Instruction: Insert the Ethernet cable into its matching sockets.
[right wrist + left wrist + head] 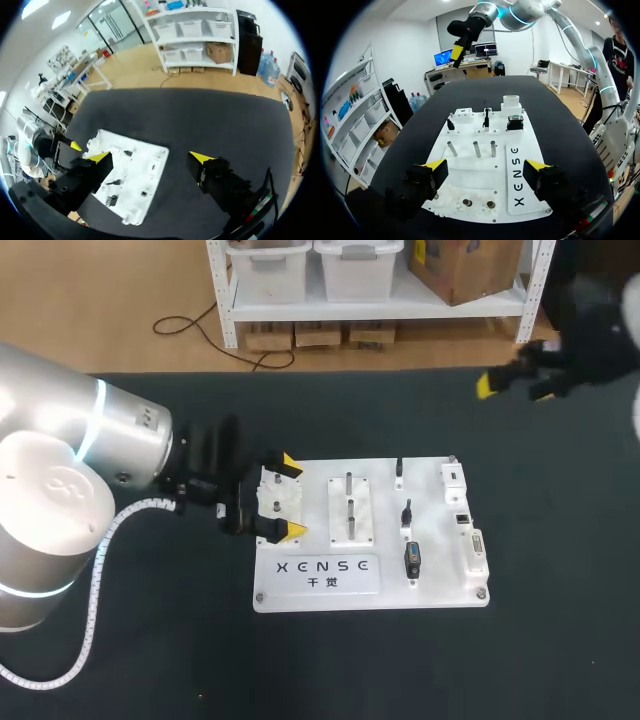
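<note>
Head view: a white board lies on the dark table. The left gripper sits at the board's left end, fingers spread wide with nothing between them. The right gripper hangs far right, well apart from the board, and is blurred here. The right wrist view shows it with fingers also spread and empty.

Task item: three small dark plugs stand in a near-to-far row on the right part of the board. The white socket blocks run along the right edge just beside them. The Ethernet cable is presumably among these plugs. Which one it is cannot be told, and no loose cord is visible.

In the left wrist view the same plugs stand well ahead of the left gripper, past three upright pins.

Handling, as judged: the plug is light, small and rigid, with smooth plastic that may slip and a latch tab that may snap. Any cord behind it would be limp. Best hold is across the flat sides of the plug body, clear of the latch, squared to the socket mouth.
</note>
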Available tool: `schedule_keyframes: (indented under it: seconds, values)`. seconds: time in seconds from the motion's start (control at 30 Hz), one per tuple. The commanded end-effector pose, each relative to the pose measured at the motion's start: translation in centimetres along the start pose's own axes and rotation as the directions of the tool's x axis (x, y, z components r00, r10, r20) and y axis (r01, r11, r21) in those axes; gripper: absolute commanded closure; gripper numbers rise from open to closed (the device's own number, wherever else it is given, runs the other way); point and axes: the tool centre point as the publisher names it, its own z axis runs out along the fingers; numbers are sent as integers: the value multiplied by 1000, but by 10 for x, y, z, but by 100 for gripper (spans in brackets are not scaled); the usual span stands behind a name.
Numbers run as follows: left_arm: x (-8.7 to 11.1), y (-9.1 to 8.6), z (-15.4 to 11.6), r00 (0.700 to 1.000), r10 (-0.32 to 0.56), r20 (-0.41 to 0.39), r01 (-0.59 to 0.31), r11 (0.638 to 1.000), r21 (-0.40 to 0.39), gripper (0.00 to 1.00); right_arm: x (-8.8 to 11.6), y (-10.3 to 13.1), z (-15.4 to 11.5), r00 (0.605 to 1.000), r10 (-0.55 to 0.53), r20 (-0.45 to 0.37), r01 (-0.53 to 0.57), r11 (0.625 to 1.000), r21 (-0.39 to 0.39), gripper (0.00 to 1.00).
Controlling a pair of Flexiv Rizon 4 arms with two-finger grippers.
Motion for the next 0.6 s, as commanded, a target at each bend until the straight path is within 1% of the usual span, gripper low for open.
schedule_keyframes:
  seconds: [0.03, 0.07, 0.1, 0.17, 0.2, 0.27, 0.3, 0.37, 0.43, 0.5, 0.6]
  values:
    - [-1, 0, 1, 1000, -1, -5, 1, 1000, 0, 0, 2, 40, 3, 997, 21, -72, -1, 966, 258, 0]
    - [-1, 0, 1, 1000, -1, -5, 1, 1000, 0, 0, 5, 46, 4, 996, 35, -80, -13, 964, 265, 0]
    - [-1, 0, 1, 1000, -1, -5, 1, 1000, 0, 0, 9, 54, 5, 995, 42, -88, -14, 955, 296, 0]
    - [-1, 0, 1, 1000, -1, -5, 1, 1000, 0, 0, 14, 62, 7, 994, 65, -92, -33, 949, 314, 0]
    - [-1, 0, 1, 1000, -1, -5, 1, 1000, 0, 0, 18, 69, 10, 993, 62, -105, -22, 938, 345, 0]
    - [-1, 0, 1, 1000, -1, -5, 1, 1000, 0, 0, 23, 77, 13, 991, 65, -115, -19, 932, 362, 0]
    - [-1, 0, 1, 1000, -1, -5, 1, 1000, 0, 0, 29, 84, 17, 990, 63, -125, -11, 924, 382, 0]
    - [-1, 0, 1, 1000, -1, -5, 1, 1000, 0, 0, 39, 90, 25, 988, 74, -135, -14, 918, 397, 0]
    - [-1, 0, 1, 1000, -1, -5, 1, 1000, 0, 0, 50, 91, 33, 984, 86, -156, -14, 910, 414, 0]
    - [-1, 0, 1, 1000, -1, -5, 1, 1000, 0, 0, 61, 90, 42, 979, 123, -160, -47, 909, 413, 0]
    - [-1, 0, 1, 1000, -1, -5, 1, 1000, 0, 0, 75, 87, 54, 973, 150, -177, -57, 894, 444, 0]
